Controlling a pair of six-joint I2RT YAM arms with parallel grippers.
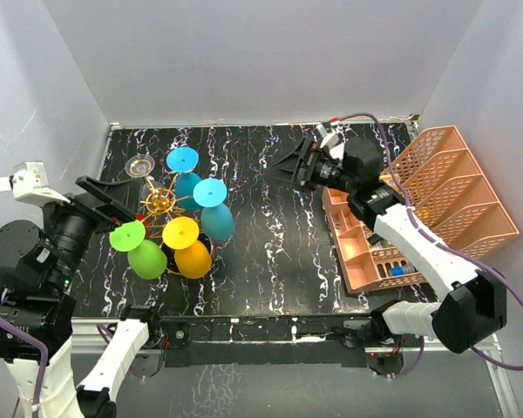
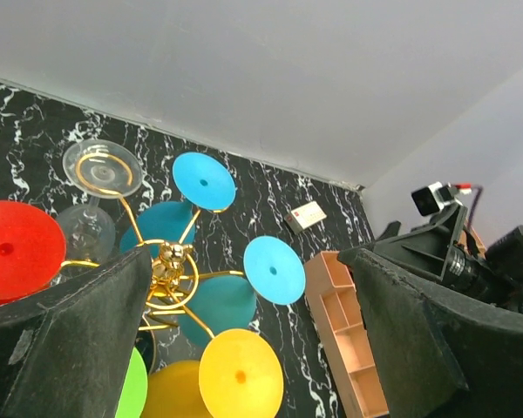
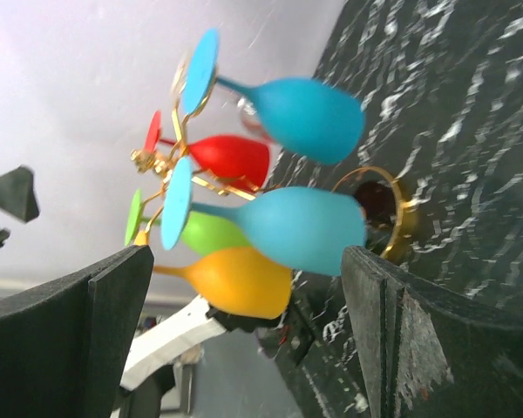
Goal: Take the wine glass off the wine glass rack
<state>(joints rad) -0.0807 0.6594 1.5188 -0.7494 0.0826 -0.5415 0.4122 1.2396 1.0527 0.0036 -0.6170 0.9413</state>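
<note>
- Gold wire wine glass rack (image 1: 160, 202) stands on the table's left half, with coloured wine glasses (image 1: 181, 232) hanging foot-up from it.
- Left gripper (image 1: 122, 202), jaws apart, is just beside the rack's left side.
- Right gripper (image 1: 283, 167), also spread, is well apart rightward.

The wine glass rack (image 1: 161, 202) stands on the table (image 1: 270, 261), left of centre — glasses (image 1: 193, 258) hang all round it. The organiser (image 1: 453, 187) lies well apart, at the right.
</note>
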